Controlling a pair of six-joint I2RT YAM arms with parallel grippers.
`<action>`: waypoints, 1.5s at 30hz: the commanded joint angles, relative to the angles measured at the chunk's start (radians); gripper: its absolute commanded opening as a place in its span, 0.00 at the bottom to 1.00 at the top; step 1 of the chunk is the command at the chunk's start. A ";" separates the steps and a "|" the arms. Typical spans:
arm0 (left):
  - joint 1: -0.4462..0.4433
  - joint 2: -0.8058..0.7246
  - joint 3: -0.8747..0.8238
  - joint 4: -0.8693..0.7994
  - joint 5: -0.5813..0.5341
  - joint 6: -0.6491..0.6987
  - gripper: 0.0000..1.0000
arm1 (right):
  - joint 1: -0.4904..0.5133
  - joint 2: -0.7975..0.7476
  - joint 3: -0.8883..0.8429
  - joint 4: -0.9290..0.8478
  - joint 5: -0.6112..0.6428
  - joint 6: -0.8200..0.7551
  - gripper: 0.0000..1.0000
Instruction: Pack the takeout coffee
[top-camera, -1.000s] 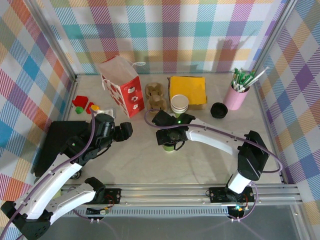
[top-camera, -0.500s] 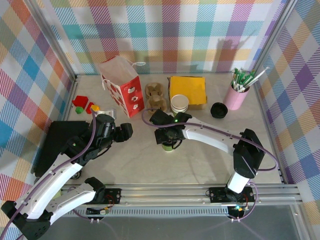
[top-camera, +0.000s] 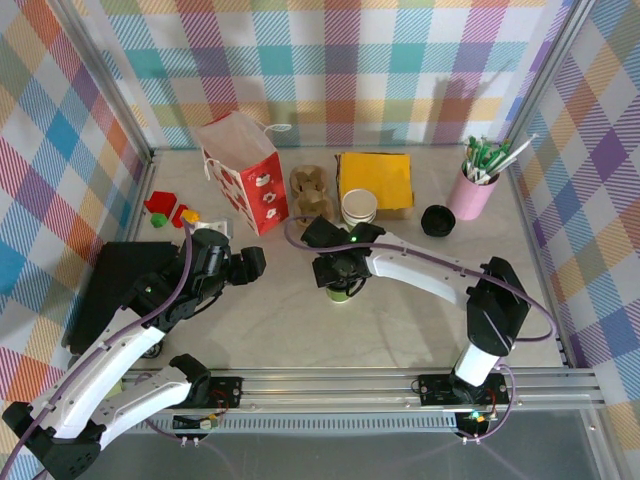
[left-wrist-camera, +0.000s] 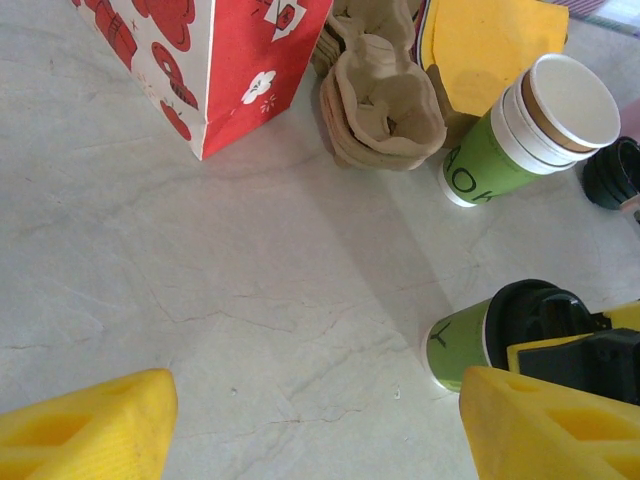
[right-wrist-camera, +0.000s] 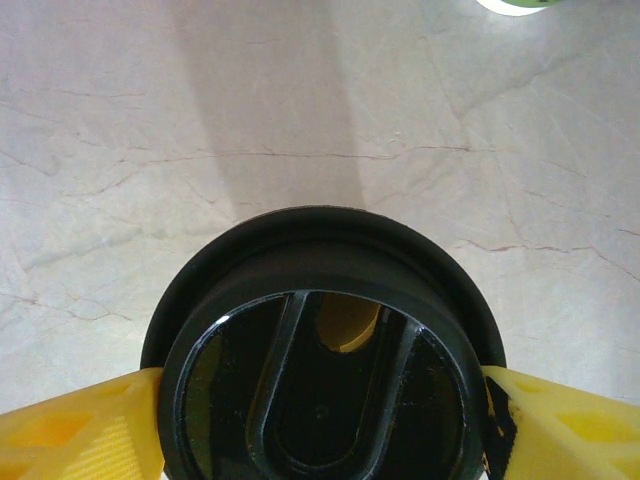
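Here the takeout coffee (left-wrist-camera: 460, 345) stands upright mid-table with its black lid (right-wrist-camera: 320, 400) on, at six o'clock from the stack of cups (top-camera: 359, 207). The right gripper (top-camera: 340, 280) straddles the lid — fingers seemingly pinching its rim. At nine o'clock the left gripper (top-camera: 248, 264) hangs spread, empty.

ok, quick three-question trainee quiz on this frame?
1. True or false: the left end effector is open and empty.
2. Between the right end effector's fingers sits: A) a straw, B) a lid, C) a napkin.
3. What stands between the bag and the cup stack?
Key: 1 true; 2 B; 3 the carrier.
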 joint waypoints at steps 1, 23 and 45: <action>0.008 -0.012 -0.005 -0.011 -0.015 0.008 0.75 | -0.051 -0.061 -0.048 -0.061 0.017 -0.030 0.76; 0.008 -0.010 0.020 -0.036 -0.020 0.006 0.75 | -0.593 -0.326 -0.326 0.068 -0.066 -0.244 0.77; 0.008 -0.003 0.034 -0.052 -0.025 0.008 0.75 | -1.035 -0.229 -0.262 0.178 -0.171 -0.410 0.76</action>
